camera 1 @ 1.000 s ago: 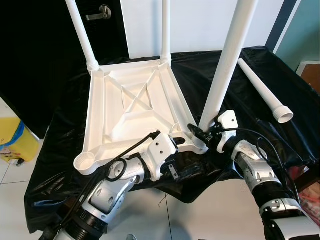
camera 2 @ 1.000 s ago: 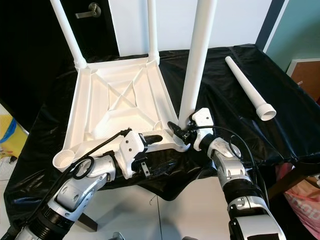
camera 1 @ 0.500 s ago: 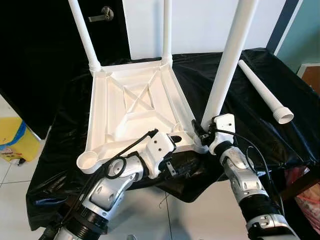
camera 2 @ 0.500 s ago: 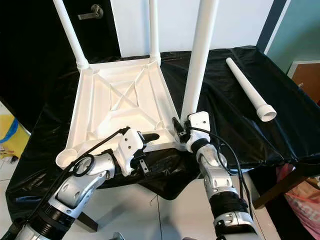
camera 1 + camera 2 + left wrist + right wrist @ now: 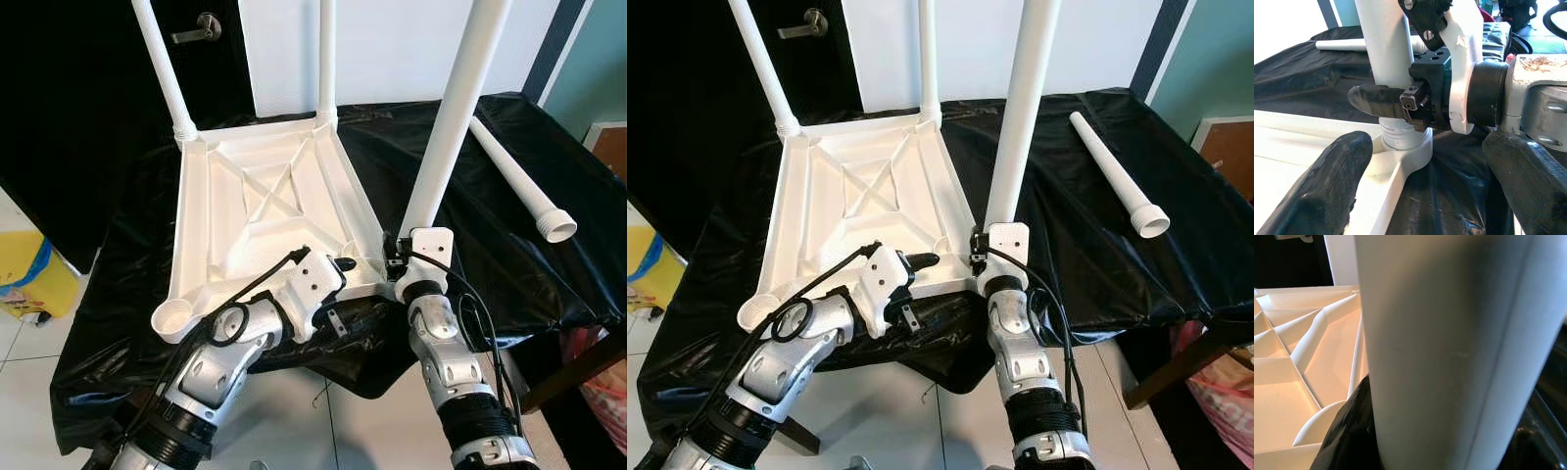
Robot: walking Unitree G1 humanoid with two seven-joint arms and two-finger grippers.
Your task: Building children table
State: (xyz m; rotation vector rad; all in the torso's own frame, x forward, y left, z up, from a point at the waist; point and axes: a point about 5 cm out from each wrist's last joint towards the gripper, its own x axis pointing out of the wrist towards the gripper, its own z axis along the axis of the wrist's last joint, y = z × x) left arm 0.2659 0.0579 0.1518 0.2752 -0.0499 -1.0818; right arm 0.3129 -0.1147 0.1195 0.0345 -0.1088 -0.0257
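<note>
Quickly, by view.
Left eye, tabletop: white tabletop [image 5: 260, 220] lies upside down on black cloth [image 5: 460, 166], ribbed underside up, near edge hanging off the front.
Left eye, legs: two legs [image 5: 165, 69] stand in the far corner sockets; third leg [image 5: 446, 122] stands upright at the near right corner; fourth leg [image 5: 517, 181] lies loose on the cloth, well apart to the right.
Left eye, empty socket: near left corner socket [image 5: 173, 318] has no leg.
Left eye, right gripper: right gripper [image 5: 400, 257] is at the base of the third leg, fingers clamped around it.
Left eye, left gripper: left gripper [image 5: 343, 284] is at the near edge of the tabletop, one finger over the top, one out in front.
Right eye, extras: door handle [image 5: 801, 26] top left, yellow bin [image 5: 639, 269] at left edge.
Left wrist: left fingers [image 5: 1327, 191] spread wide, either side of the corner; right gripper's finger pressed on the third leg just above its threaded collar [image 5: 1398, 134].
Right wrist: third leg seen close, black finger [image 5: 1349, 435] against it, tabletop ribs behind.
</note>
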